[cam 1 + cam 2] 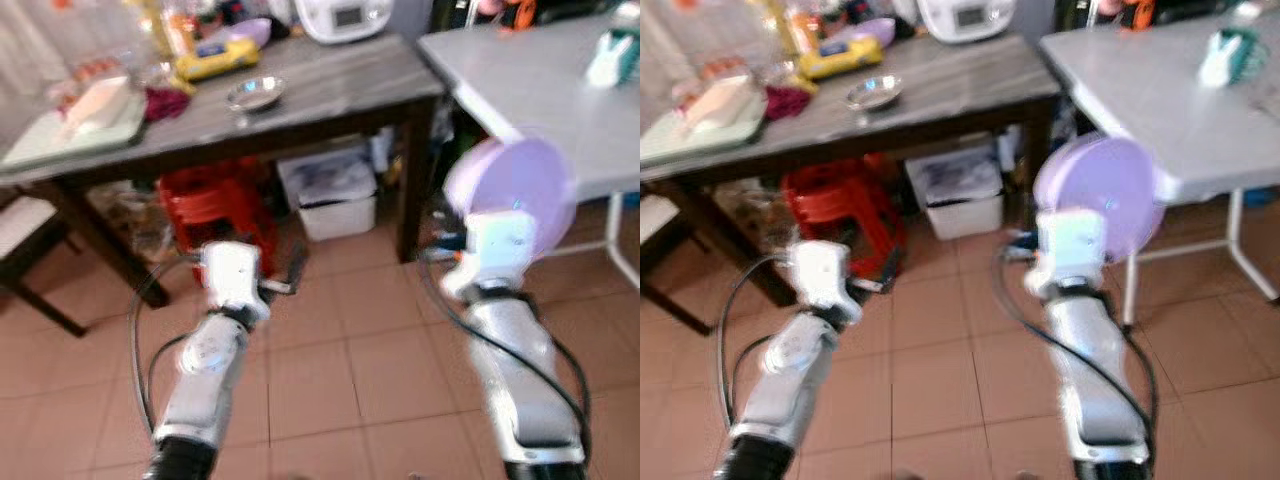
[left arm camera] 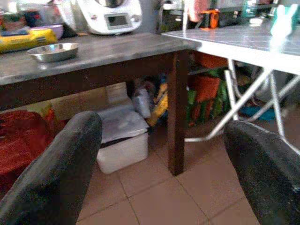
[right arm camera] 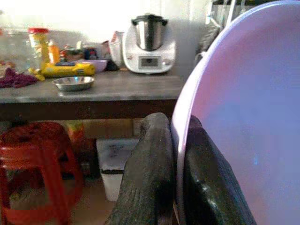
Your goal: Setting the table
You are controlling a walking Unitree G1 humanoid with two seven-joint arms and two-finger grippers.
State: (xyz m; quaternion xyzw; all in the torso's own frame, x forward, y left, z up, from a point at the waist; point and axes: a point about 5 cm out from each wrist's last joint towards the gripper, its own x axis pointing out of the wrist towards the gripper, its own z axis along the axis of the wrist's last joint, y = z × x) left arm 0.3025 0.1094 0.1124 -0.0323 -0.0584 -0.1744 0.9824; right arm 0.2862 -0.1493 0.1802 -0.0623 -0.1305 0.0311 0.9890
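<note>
Stool (image 1: 215,205), bin (image 1: 330,190) under dark table (image 1: 330,85)

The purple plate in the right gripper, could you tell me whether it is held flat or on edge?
On edge. The purple plate stands upright, its rim pinched between the right gripper's fingers.

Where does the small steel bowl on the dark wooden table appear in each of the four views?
Left eye view: steel bowl, upper centre-left, on the dark table.
Right eye view: upper left.
Left wrist view: upper left.
Right wrist view: left of centre.
Shared landmark: the white kitchen appliance behind it.
</note>
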